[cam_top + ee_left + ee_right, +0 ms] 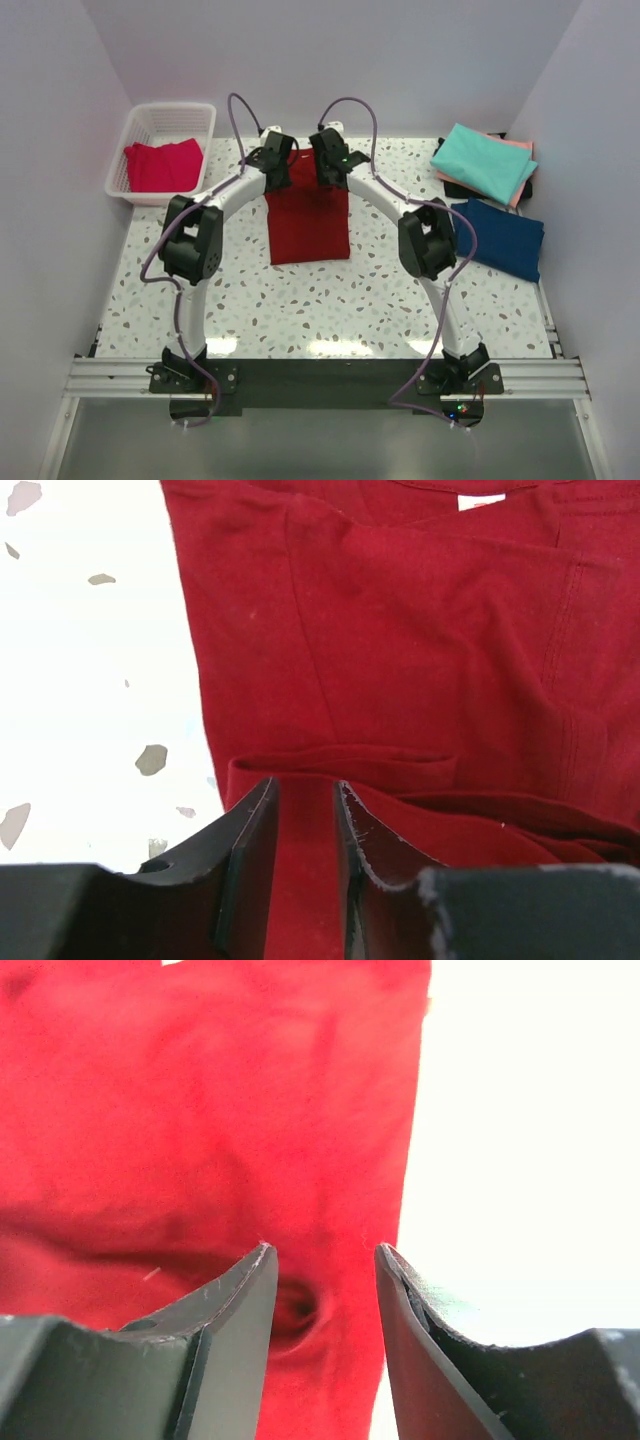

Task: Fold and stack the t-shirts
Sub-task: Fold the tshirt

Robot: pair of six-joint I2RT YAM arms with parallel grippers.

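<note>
A large dark red t-shirt (308,225) lies as a long folded strip in the middle of the table. Both grippers are at its far end. My left gripper (279,166) is opening around a raised fold of the dark red cloth (400,630), which fills the narrow gap between the jaws of the left gripper (305,782). My right gripper (329,164) hovers over the shirt's right edge (200,1110). In the wrist view the right gripper (323,1248) is open, with a small pucker of cloth below the gap. At the right, a teal t-shirt (483,162) lies on a salmon pink one (524,150), next to a navy one (503,238).
A white lattice basket (150,120) at the back left holds a pinkish-red t-shirt (163,165). White walls close in the speckled table (330,300) on the left, back and right. An aluminium rail (320,375) with the arm bases runs along the near edge.
</note>
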